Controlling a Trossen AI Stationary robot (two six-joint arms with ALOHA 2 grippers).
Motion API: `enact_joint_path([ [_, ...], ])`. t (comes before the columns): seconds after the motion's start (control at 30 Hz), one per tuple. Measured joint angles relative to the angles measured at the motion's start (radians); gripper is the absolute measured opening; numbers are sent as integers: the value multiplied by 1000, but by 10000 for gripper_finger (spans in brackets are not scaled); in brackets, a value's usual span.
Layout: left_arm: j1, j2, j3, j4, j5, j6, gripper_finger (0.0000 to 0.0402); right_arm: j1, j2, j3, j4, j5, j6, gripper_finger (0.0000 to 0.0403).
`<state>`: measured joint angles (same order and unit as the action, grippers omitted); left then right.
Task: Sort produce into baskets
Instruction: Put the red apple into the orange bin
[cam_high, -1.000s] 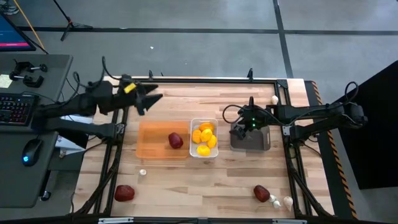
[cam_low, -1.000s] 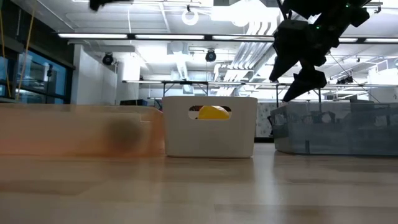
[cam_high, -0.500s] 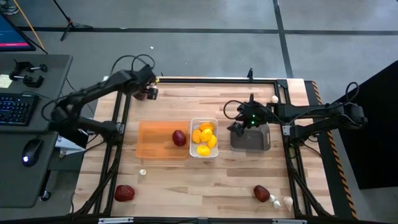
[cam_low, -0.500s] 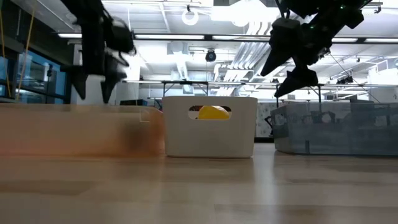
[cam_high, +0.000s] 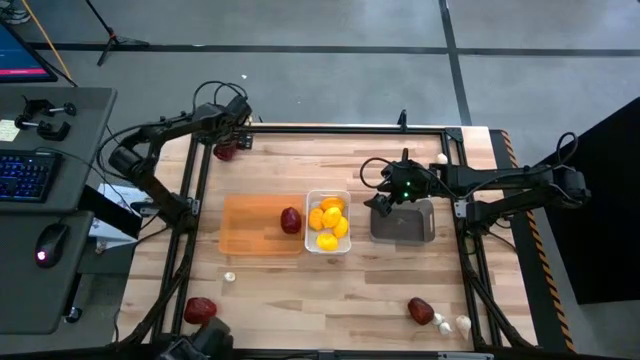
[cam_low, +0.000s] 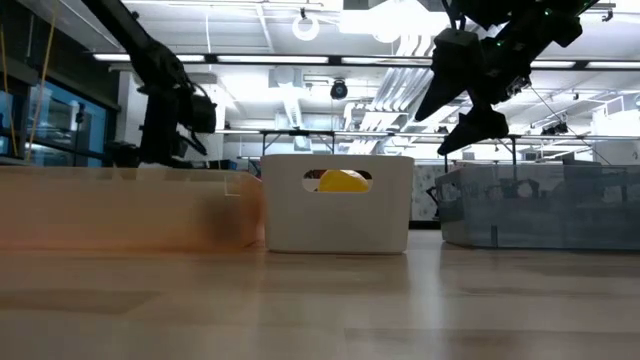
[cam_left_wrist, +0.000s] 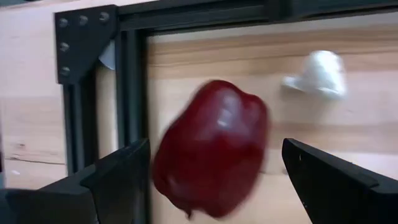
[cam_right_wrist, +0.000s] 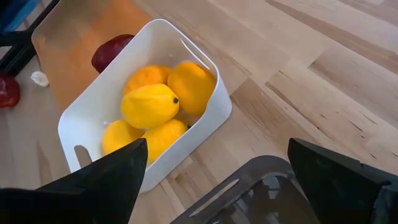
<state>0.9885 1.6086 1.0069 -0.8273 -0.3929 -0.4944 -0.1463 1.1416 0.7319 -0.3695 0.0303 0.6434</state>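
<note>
Straddling a dark red pepper-like piece at the table's eleven o'clock corner, the wide-open left gripper is risking a nudge that rolls it against the black frame.

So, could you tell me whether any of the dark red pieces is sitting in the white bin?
No, the white bin holds only yellow-orange lemons; the nearest dark red piece lies in the orange tray.

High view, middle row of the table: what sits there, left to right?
orange tray → dark red piece lying in the tray → white bin with the yellow pieces → right gripper, open → dark grey bin
</note>
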Motion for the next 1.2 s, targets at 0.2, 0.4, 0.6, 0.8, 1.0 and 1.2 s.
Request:
enact_joint_path([
  [0.2,-1,86,17,3,0,10,351,0,0,0,1,0,-19,378],
  [0.4,-34,179,35,-38,27,-14,351,3,0,0,1,0,-16,378],
  [0.6,-83,205,40,-47,30,5,351,3,0,0,1,0,-15,378],
  [0.8,-116,138,33,-45,97,42,313,3,1,0,1,1,-16,378],
  [1.0,-182,-30,33,-37,93,34,267,3,1,0,1,1,-19,378],
  [1.2,-404,-294,34,-3,150,-2,269,2,1,0,1,1,-15,378],
])
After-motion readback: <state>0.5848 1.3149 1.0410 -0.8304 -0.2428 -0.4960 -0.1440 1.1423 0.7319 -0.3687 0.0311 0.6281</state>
